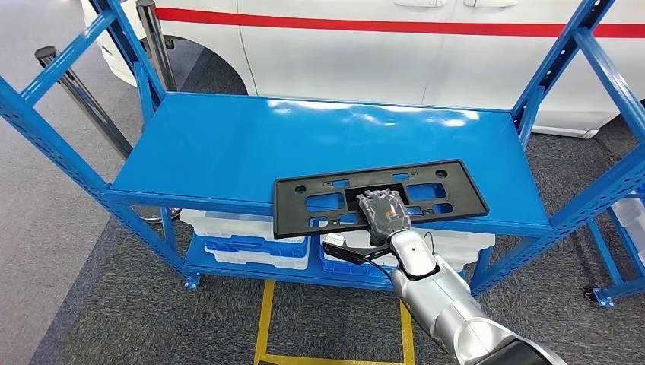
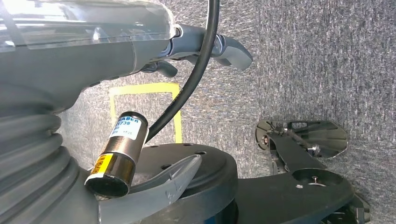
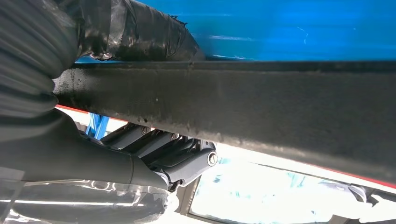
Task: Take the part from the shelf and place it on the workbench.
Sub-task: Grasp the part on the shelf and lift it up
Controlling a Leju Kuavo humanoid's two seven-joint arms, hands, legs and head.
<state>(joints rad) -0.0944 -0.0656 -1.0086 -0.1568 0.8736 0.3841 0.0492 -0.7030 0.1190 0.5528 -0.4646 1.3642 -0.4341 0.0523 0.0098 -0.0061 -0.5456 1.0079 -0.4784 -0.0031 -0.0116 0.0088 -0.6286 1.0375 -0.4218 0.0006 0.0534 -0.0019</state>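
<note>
On the blue shelf (image 1: pixel 228 144), toward its front edge: black part (image 1: pixel 319 209), a flat rectangular frame with cut-outs, lying tilted across the edge.
Right hand (image 1: pixel 385 211): gripping the part at its middle, thumb on one face, fingers (image 3: pixel 159 144) folded against the other.
Left hand (image 2: pixel 205 46): hanging over grey carpet, fingers curled in, holding nothing.
Below the shelf: white and blue bins (image 1: pixel 243 236).
Behind the shelf: white car (image 1: pixel 395 53) with a red stripe.

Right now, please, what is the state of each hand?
Left hand: holds nothing, fingers curled, arm hanging over the floor.
Right hand: grips the black part at the shelf edge.
</note>
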